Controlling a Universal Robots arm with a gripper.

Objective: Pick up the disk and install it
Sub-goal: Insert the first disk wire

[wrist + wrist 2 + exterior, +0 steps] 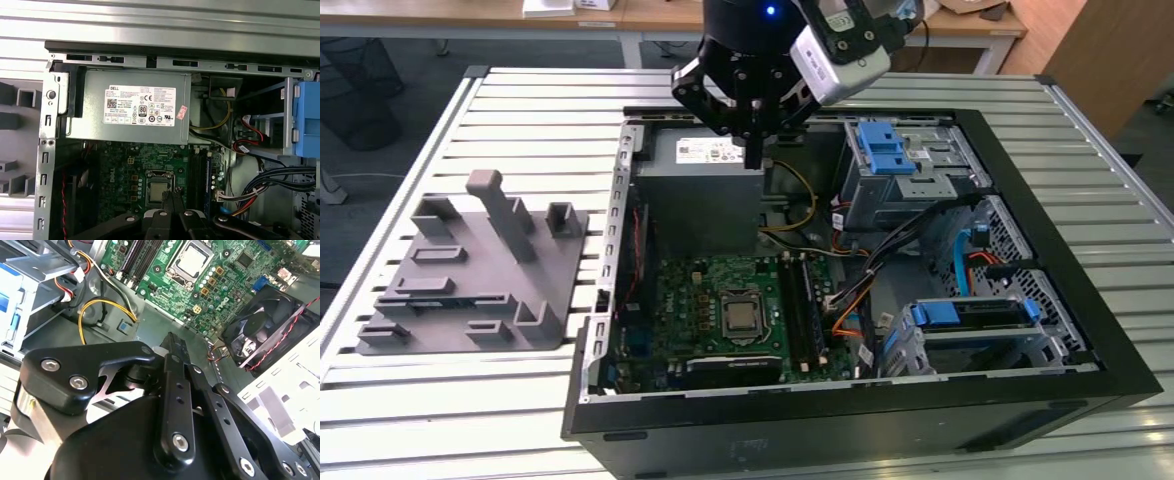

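In the exterior view my gripper [754,152] hangs shut and empty over the grey power-supply box [704,155] at the back of the open computer case [854,420]. In both wrist views the fingertips meet with nothing between them, gripper [174,342] and gripper [170,196] above the green motherboard [150,175]. The disk [970,314], silver in a blue carrier, lies seated in the metal bay at the case's front, on the exterior view's right, far from the gripper.
A grey plastic fixture [474,270] stands with a memory stick in its long slot on the slatted table [534,110] at the exterior view's left. A blue latch [886,150] tops the rear drive cage. Cables [907,240] run between cages. A black fan [260,325] sits by the motherboard [200,270].
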